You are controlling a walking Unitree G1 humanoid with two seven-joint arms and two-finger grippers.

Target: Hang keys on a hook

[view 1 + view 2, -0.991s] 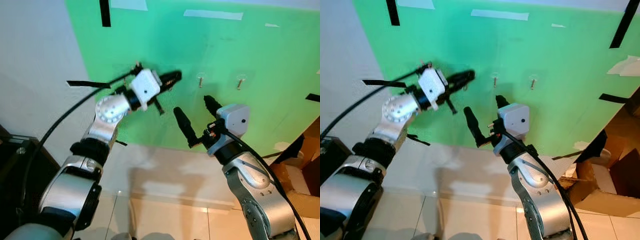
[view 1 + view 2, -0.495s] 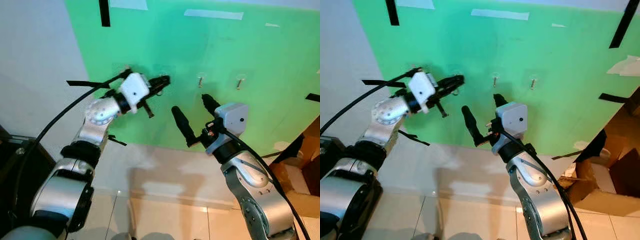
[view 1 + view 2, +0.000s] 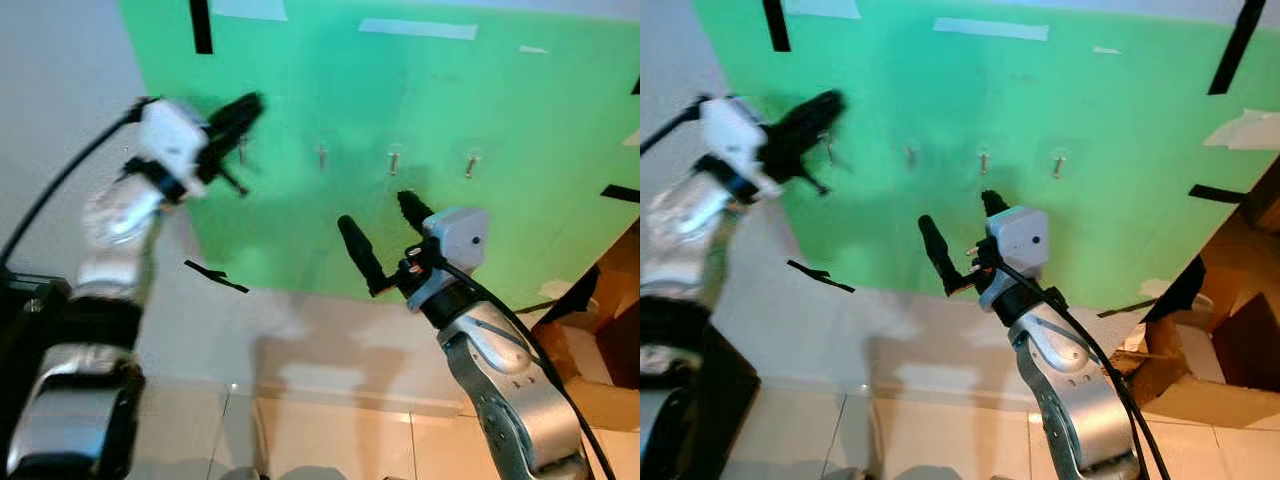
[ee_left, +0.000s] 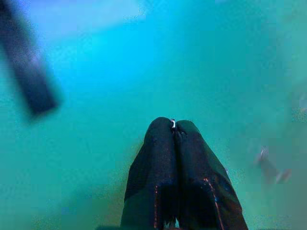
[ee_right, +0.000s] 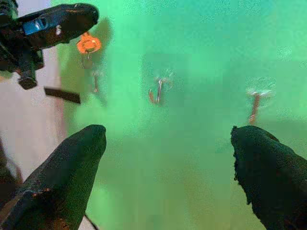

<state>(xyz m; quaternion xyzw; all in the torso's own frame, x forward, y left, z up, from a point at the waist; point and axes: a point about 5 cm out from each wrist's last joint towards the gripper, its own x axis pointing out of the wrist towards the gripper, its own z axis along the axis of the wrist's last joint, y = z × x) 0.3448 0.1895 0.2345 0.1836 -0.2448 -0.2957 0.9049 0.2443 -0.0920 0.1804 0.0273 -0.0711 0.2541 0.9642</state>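
Four small hooks (image 3: pixel 322 157) (image 3: pixel 393 160) (image 3: pixel 470 163) stick out in a row from a green board (image 3: pixel 500 100) on the wall. My left gripper (image 3: pixel 240 108) is raised at the left end of the row, blurred, and shut on the keys. An orange tag (image 5: pixel 88 45) and a key (image 5: pixel 96 82) dangle under its tip. A silver ring (image 4: pixel 172 123) peeks out between its closed fingertips. My right gripper (image 3: pixel 380 222) stands open below the third hook (image 5: pixel 158 91) from the left, short of the board, with nothing between its fingers.
Black tape strips (image 3: pixel 201 25) (image 3: pixel 215 276) and pale tape (image 3: pixel 420 28) hold the board to the wall. An open cardboard box (image 3: pixel 1210 350) lies on the floor at the right. Dark furniture (image 3: pixel 20 310) stands at the left. Pale tiles (image 3: pixel 330 440) cover the floor below.
My left arm has swung to the left and slightly up with the keys, away from the hooks. The right arm has barely moved.
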